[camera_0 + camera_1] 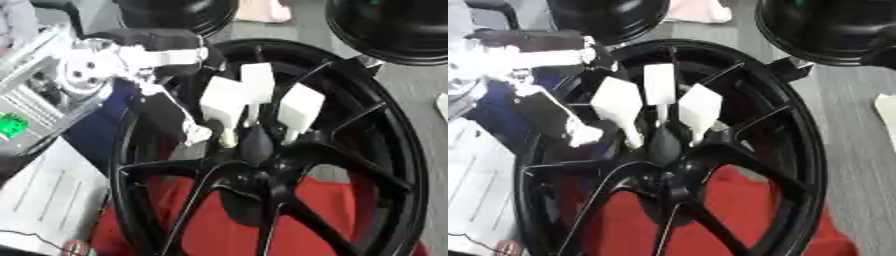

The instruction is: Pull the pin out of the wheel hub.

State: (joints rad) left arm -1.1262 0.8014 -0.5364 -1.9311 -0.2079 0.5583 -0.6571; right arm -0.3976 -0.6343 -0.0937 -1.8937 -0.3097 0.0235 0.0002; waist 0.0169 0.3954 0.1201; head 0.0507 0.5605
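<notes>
A black spoked wheel point(385, 150) lies flat on a red cloth point(350, 200), its hub point(258, 172) near the middle of the view. My left hand point(254, 100) reaches in from the upper left and points down at the hub. Its fingertips point(229, 139) are close to the leftmost white-topped pin point(255, 145) standing in the hub. The thumb point(197, 134) hangs to the left of the pin. My right hand shows in neither view.
Two more black wheels point(394, 30) lie at the top edge. The grey metal body of my left hand, with a green part point(10, 125), shows at the left. White paper point(48, 195) lies at the lower left, and grey floor point(859, 150) shows at the right.
</notes>
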